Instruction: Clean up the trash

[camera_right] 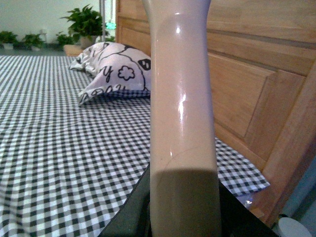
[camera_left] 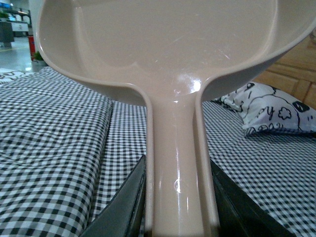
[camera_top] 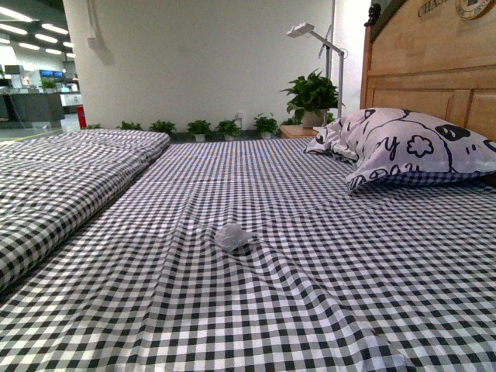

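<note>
Gingham in black and white covers the bed [camera_top: 325,302], which fills almost all of the front view. A wooden headboard [camera_top: 434,70] stands at upper right, with a patterned pillow [camera_top: 411,147] below it.

The beige dustpan [camera_left: 163,49] is next in size. The left end effector [camera_left: 178,212] is clamped on its handle, a dark finger pressed to each side and the scoop facing out over the sheet. The right end effector [camera_right: 183,212] is likewise closed on a beige shaft [camera_right: 180,98]. What that shaft ends in is out of frame.

Smallest is the trash [camera_top: 232,235], a white crumpled scrap lying on the sheet just left of centre in the front view, among shallow creases and well apart from the pillow. It is roughly round, so it has no long axis to line up with.

Neither arm shows in the front view and neither wrist view catches the scrap. It probably lies ahead of both tools, but I cannot tell which arm is nearer. Its leftward offset slightly favours the dustpan side.
</note>
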